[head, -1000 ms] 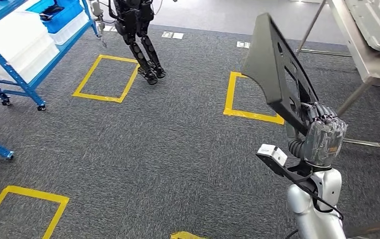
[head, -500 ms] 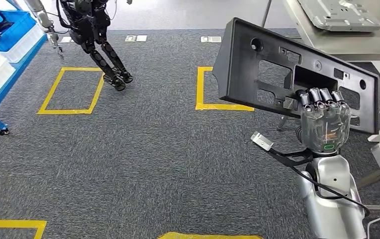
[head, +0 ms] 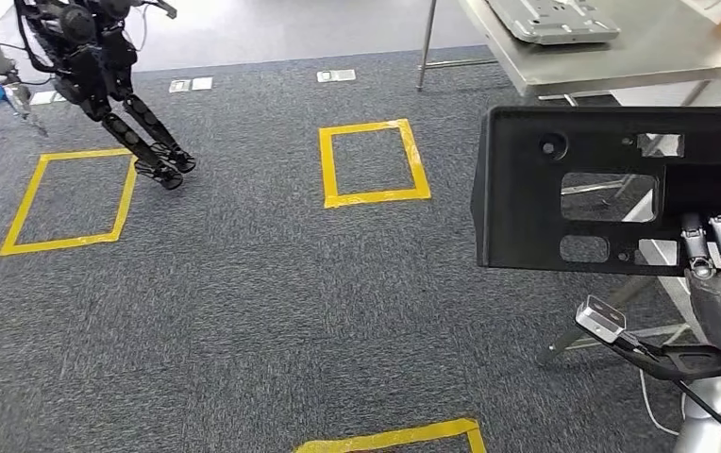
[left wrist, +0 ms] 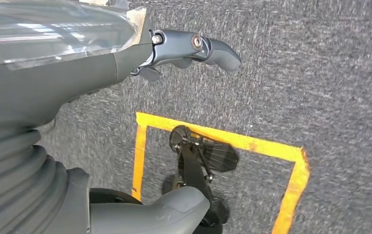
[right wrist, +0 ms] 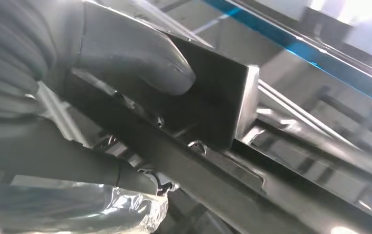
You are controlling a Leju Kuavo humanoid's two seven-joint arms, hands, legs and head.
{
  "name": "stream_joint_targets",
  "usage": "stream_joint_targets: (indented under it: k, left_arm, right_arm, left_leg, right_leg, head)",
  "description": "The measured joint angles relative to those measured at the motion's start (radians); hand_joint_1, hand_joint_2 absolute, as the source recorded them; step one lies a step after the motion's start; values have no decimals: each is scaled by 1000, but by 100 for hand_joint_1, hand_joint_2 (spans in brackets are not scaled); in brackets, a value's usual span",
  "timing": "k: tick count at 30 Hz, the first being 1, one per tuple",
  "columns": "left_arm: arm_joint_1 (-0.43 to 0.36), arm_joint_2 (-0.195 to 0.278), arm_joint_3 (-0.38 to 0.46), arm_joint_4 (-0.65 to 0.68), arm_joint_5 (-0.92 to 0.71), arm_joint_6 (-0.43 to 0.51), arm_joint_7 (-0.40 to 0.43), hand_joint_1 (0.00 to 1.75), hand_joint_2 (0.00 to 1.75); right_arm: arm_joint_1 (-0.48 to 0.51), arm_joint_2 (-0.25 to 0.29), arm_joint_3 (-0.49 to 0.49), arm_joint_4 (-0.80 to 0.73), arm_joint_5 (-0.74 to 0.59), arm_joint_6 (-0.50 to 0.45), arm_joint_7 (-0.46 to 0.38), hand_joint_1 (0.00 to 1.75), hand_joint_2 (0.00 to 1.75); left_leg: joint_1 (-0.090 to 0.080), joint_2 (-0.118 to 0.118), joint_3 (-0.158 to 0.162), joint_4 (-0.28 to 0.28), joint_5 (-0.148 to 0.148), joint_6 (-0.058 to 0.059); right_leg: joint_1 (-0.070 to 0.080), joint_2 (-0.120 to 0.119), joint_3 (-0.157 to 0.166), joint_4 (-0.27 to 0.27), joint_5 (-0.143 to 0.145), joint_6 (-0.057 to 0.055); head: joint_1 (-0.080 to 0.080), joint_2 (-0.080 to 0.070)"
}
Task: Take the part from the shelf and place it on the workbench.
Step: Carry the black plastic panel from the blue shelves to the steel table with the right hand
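Where grey carpet [head: 272, 302] spreads, yellow tape squares [head: 373, 162], steel workbench [head: 621, 57]

The head view is looking forward and down across the carpet [head: 272, 283] toward the workbench [head: 640, 52]. The left wrist camera is facing straight down at that carpet [left wrist: 330, 73], close behind the left hand [left wrist: 125, 63]. The right wrist camera is sitting tight against the part [right wrist: 213, 112].
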Motion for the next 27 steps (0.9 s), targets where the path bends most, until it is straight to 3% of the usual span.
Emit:
stream_joint_targets:
  k: [1, 2, 4, 6, 9, 11, 13, 15, 16, 17, 18, 20, 22, 24, 25, 27]
  left_arm:
    - [1, 0, 0, 0, 0, 0, -1, 0, 175]
    - [1, 0, 1, 0, 1, 1, -3, 0, 175]
    - [0, -1, 1, 1, 6, 7, -13, 0, 175]
    - [-2, -1, 2, 1, 12, 12, -16, 0, 175]
    - [-6, 0, 6, 0, 24, 12, -6, 0, 175]
    - [-7, -1, 13, 0, 35, 15, -8, 0, 175]
    - [-7, -3, 22, 0, 46, 19, -12, 0, 175]
    - [-5, -3, 32, 0, 54, 23, -17, 0, 175]
    - [-4, -4, 37, 0, 56, 24, -19, 0, 175]
    - [-4, -4, 41, 0, 60, 24, -20, 0, 175]
    - [-4, -4, 43, -1, 66, 25, -20, 0, 175]
    - [-3, -4, 41, -4, 85, 30, -17, 0, 175]
    - [-3, -4, 35, -7, 100, 38, -23, 0, 175]
    - [-3, -3, 29, -8, 103, 42, -39, 0, 175]
    - [-3, -4, 26, -8, 101, 43, -48, 0, 175]
    - [-2, -4, 18, -8, 97, 44, -61, 0, 175]
  right_arm:
    - [0, 1, -5, 0, 0, 0, 0, 175, 175]
    - [-5, 0, -9, 0, 1, 0, 0, 175, 175]
    - [-33, -9, -13, 13, 1, 0, 0, 175, 175]
    - [-62, -23, -14, 31, 2, 0, 6, 175, 175]
    - [-66, -23, -14, 37, 2, 0, 6, 175, 175]
    - [-82, -20, -9, 45, 2, 0, 5, 175, 175]
    - [-110, -22, 4, 66, 3, 0, 30, 175, 175]
    - [-134, -25, 16, 95, 3, 0, 40, 175, 175]
    - [-143, -25, 19, 108, 3, 0, 30, 175, 175]
    - [-149, -22, 19, 117, 3, 0, 18, 175, 175]
    - [-155, -19, 19, 126, 3, 0, 11, 175, 175]
    - [-170, -15, 19, 143, 3, 0, 7, 175, 175]
    - [-187, -11, 19, 163, 3, 0, 4, 175, 175]
    - [-195, -10, 19, 179, 3, 0, 1, 175, 175]
    - [-198, -10, 18, 185, 3, 0, 1, 175, 175]
    - [-208, -9, 17, 196, 3, 0, 0, 175, 175]
  left_leg:
    - [0, 17, -3, 1, 1, -2]
    - [1, 32, -4, 2, 1, -4]
    - [0, 60, -7, 11, -4, -15]
    - [-6, 81, -8, 23, -13, -29]
    - [-1, 98, -7, 31, -20, -41]
    - [9, 56, -23, 70, -53, -52]
    - [15, -9, -75, 186, -123, -58]
    - [16, -33, -134, 306, -169, -57]
    - [15, -37, -144, 324, -164, -54]
    - [14, -41, -135, 301, -140, -48]
    - [13, -50, -109, 245, -104, -40]
    - [8, -96, -44, 108, -42, -22]
    - [3, -121, -13, 44, -22, -11]
    - [0, -99, -9, 34, -15, -5]
    - [1, -87, -5, 21, -6, -2]
    - [4, -59, 0, -3, 11, 4]
  right_leg:
    - [-3, -3, 6, 2, 1, 9]
    - [-6, -10, 35, -39, 16, 21]
    - [-12, -50, 121, -179, 55, 40]
    - [-10, -77, 166, -256, 72, 36]
    - [-8, -53, 166, -262, 78, 14]
    - [-11, -31, 161, -263, 86, 1]
    - [-9, -9, 154, -264, 92, -10]
    - [-2, 16, 147, -264, 97, -17]
    - [2, 29, 145, -264, 99, -19]
    - [4, 42, 144, -264, 101, -20]
    - [6, 54, 144, -264, 103, -20]
    - [7, 76, 143, -264, 108, -16]
    - [4, 95, 138, -265, 114, -7]
    - [4, 110, 132, -270, 122, 5]
    - [6, 99, 125, -266, 120, 8]
    - [11, 48, 91, -207, 87, 3]
  head:
    - [0, 0]
    - [0, 0]
    - [1, 0]
    - [-3, 0]
    - [-9, 0]
    - [-10, 0]
    - [-11, 0]
    - [-11, 0]
    - [-11, 0]
    - [-11, 0]
    - [-11, 0]
    - [-10, 0]
    - [-11, 0]
    - [-13, 0]
    - [-12, 0]
    - [-8, 0]
